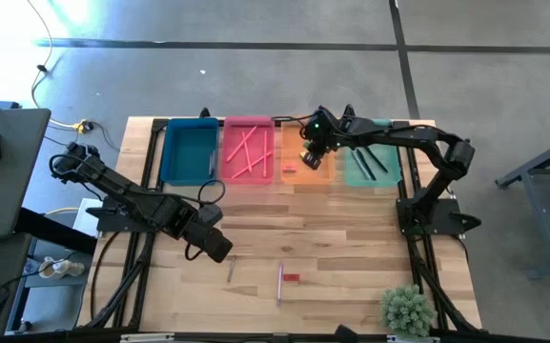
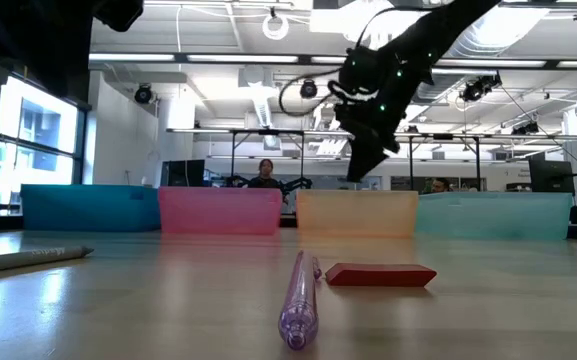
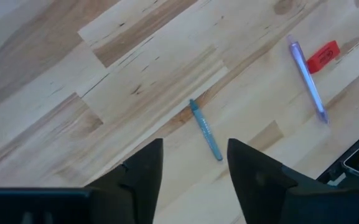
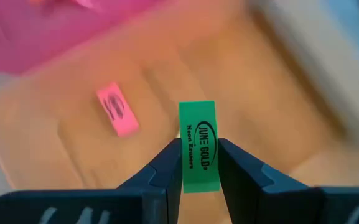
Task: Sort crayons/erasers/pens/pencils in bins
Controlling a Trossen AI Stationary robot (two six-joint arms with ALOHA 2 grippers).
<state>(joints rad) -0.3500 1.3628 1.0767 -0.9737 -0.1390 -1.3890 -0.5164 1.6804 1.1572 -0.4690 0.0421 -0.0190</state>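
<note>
My right gripper (image 4: 198,155) hangs over the orange bin (image 1: 305,170) and is shut on a green eraser (image 4: 198,130). A pink eraser (image 4: 118,109) lies flat on that bin's floor. My left gripper (image 3: 195,146) is open above the table near its front left (image 1: 215,246), with a short blue stick (image 3: 205,131) lying on the wood just beyond its fingertips. A purple pen (image 1: 279,283) and a red eraser (image 1: 291,278) lie flat on the table to its right. Pink pencils (image 1: 246,152) lie in the pink-red bin, and dark pens (image 1: 370,160) in the mint-green bin. My right gripper pinches the green eraser between its two fingers, which sit on the long sides of its near end (image 4: 198,169). The fingers point down from above. The eraser is lifted clear above the orange bin's floor, and its printed face shows beyond the fingertips.
Four bins stand in a row along the far edge: teal-blue (image 1: 189,152), pink-red (image 1: 229,143), orange, mint-green (image 1: 389,176). A small green plant (image 1: 406,310) stands at the near right corner. Bare wood lies between the bins and the loose items. People show in the room behind.
</note>
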